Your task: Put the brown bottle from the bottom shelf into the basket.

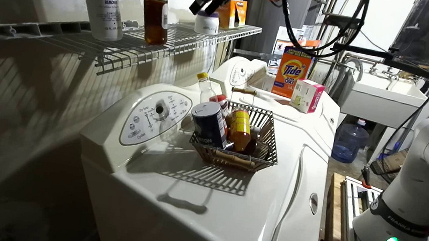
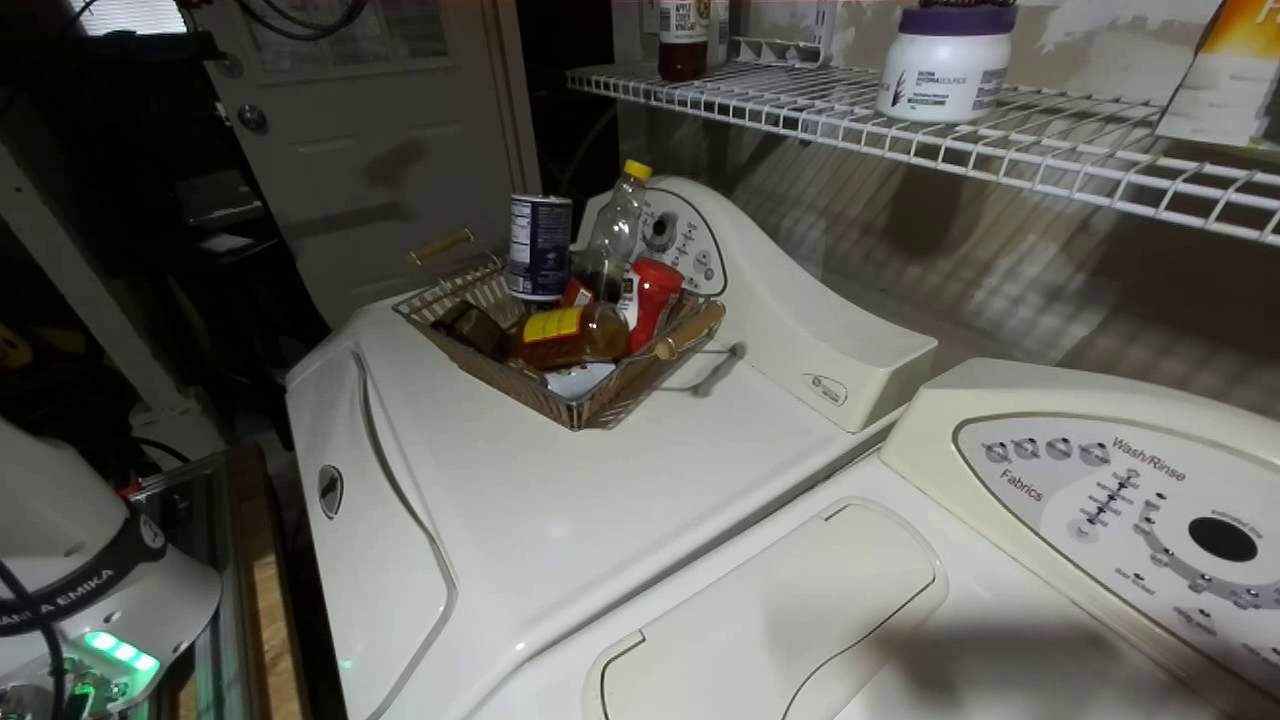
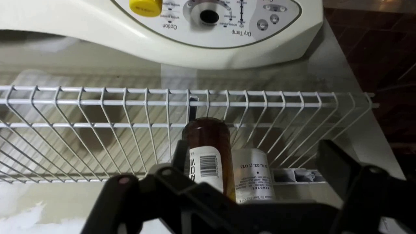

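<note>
One brown bottle [image 1: 155, 14] stands on the bottom shelf [image 1: 183, 38] in an exterior view; lower than the bottle is the basket [image 1: 266, 128], handles [image 1: 234, 160] leaning out, maybe so things drop in. In an exterior view, the white jar [image 2: 940, 75] stands apart from the bottle, leaving room. In the wrist view, the gripper [image 3: 254, 148] is spread wide, likely to fit the bottle.

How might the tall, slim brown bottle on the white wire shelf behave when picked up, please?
The brown bottle is likely heavyish and may slosh, being mostly full of liquid. Tall and narrow, it may tip if bumped on the wire shelf.
</note>
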Tool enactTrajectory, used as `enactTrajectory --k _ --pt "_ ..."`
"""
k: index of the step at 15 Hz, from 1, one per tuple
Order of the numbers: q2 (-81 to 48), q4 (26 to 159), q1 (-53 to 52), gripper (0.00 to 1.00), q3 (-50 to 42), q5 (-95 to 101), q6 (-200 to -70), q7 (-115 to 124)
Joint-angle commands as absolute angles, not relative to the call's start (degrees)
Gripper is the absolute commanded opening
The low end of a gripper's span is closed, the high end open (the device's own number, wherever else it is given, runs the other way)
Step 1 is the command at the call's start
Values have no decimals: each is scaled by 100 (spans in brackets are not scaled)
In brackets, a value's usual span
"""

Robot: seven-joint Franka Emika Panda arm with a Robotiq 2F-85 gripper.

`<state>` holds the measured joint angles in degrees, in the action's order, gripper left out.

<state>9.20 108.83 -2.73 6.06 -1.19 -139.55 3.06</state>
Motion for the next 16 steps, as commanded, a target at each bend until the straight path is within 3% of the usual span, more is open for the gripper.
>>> enactTrajectory --k 1,16 --pt "375 10362 -369 100 523 -253 -14377 -17" --pt "-942 8922 -279 100 522 -652 -14983 -791"
